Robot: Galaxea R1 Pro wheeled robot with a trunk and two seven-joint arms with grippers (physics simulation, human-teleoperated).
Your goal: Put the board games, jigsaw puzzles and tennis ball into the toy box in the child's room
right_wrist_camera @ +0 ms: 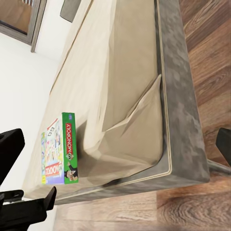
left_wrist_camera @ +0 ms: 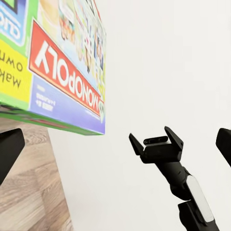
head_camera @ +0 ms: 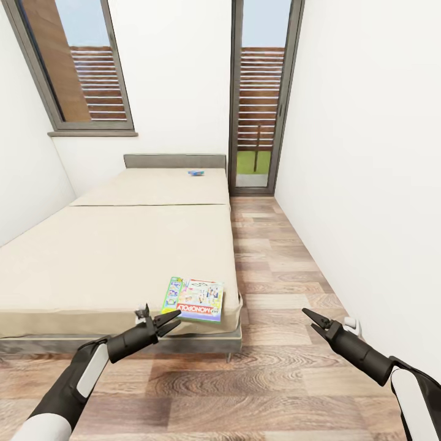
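Monopoly box (head_camera: 193, 299) lies flat at the near right corner of the bed (head_camera: 116, 257), close to the mattress edge; its red banner reads clearly in the left wrist view (left_wrist_camera: 65, 67) and it shows again in the right wrist view (right_wrist_camera: 60, 150). 1 small blue board game (head_camera: 196, 173) rests far off near the headboard (head_camera: 174, 161). The left tool (head_camera: 173, 318) hovers released just before the Monopoly box. The right tool (head_camera: 311, 318) hangs released over the wood floor (head_camera: 275, 367), well apart.

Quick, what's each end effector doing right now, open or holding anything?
Left end effector: open, holding nothing, close to the Monopoly box.
Right end effector: open, empty.
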